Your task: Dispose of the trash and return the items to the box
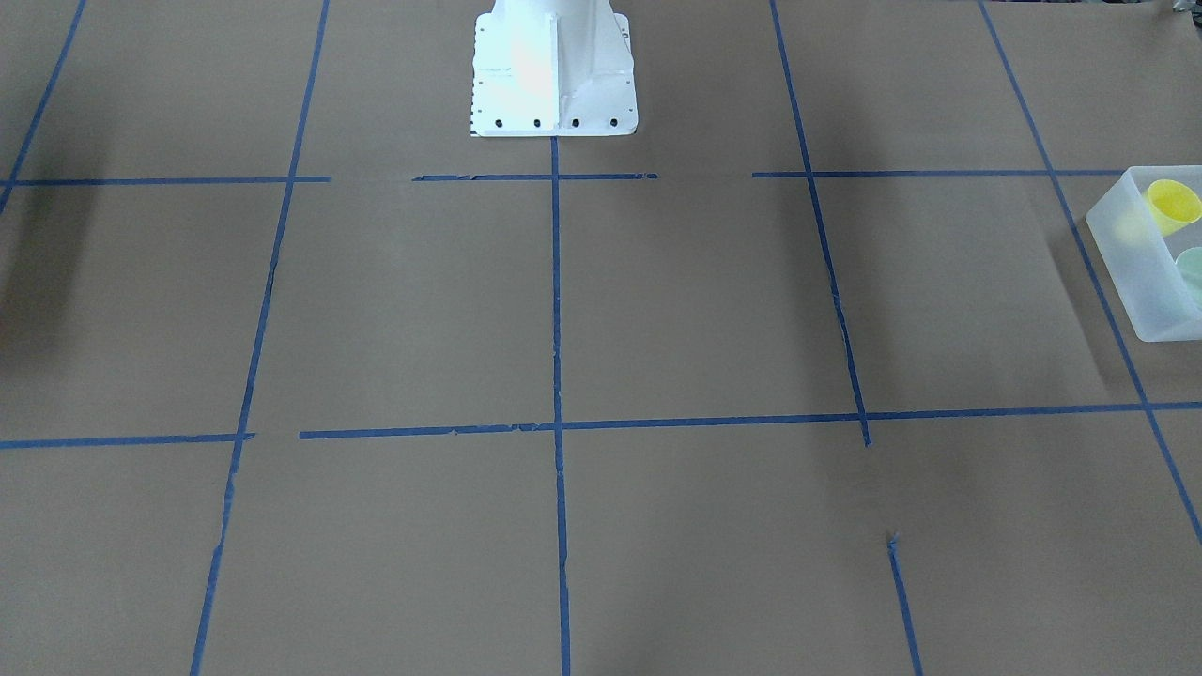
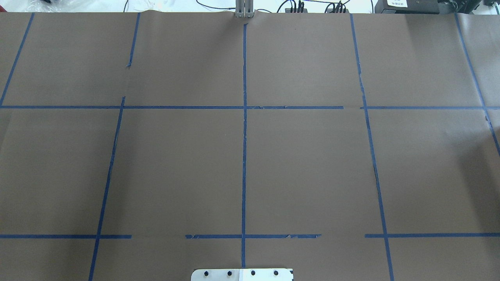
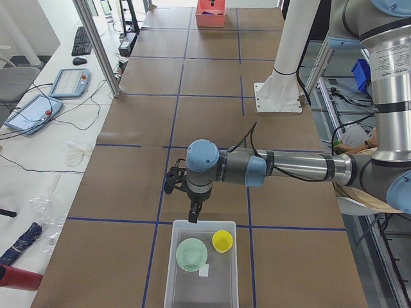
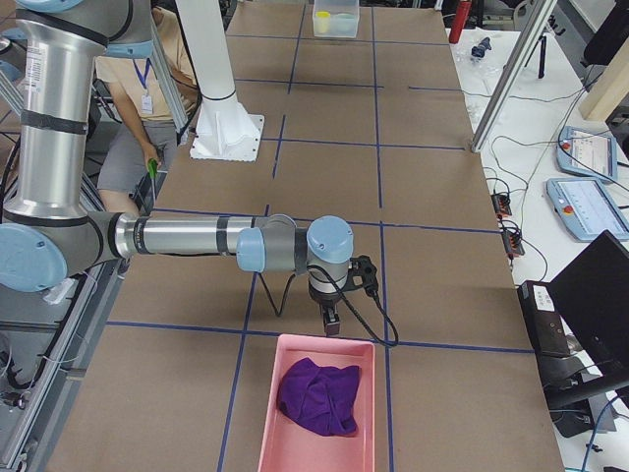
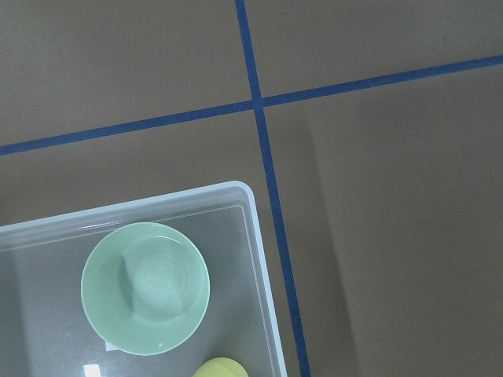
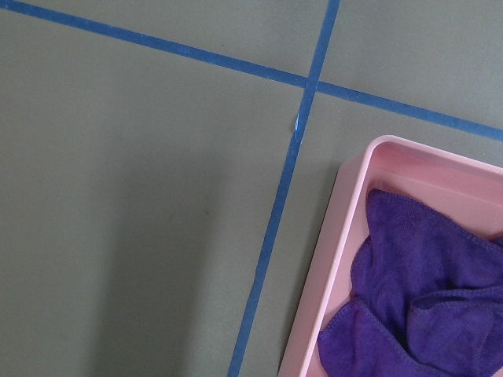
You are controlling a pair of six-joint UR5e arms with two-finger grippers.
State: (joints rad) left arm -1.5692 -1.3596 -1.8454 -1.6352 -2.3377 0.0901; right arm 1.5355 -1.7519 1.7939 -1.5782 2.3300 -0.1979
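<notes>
The frosted white box [image 3: 169,277] stands at the table's left end. The mint-green bowl [image 3: 192,254] and the yellow cup [image 3: 223,240] sit inside it. The left wrist view looks down on the box's corner [image 5: 253,224], the bowl [image 5: 145,287] and the cup's rim [image 5: 220,368]. The front-facing view shows the box [image 1: 1138,277] with the cup [image 1: 1174,205] in it. My left gripper [image 3: 193,218] hangs just above the box's near rim; I cannot tell whether it is open or shut. My right gripper [image 4: 331,324] hangs over the pink tray's rim; I cannot tell its state either.
A pink tray [image 4: 287,346] holding a purple cloth [image 4: 317,393] stands at the table's right end; it also shows in the right wrist view [image 6: 330,251]. The brown paper table carries blue tape lines. The white robot base [image 1: 552,70] stands at the table's middle edge.
</notes>
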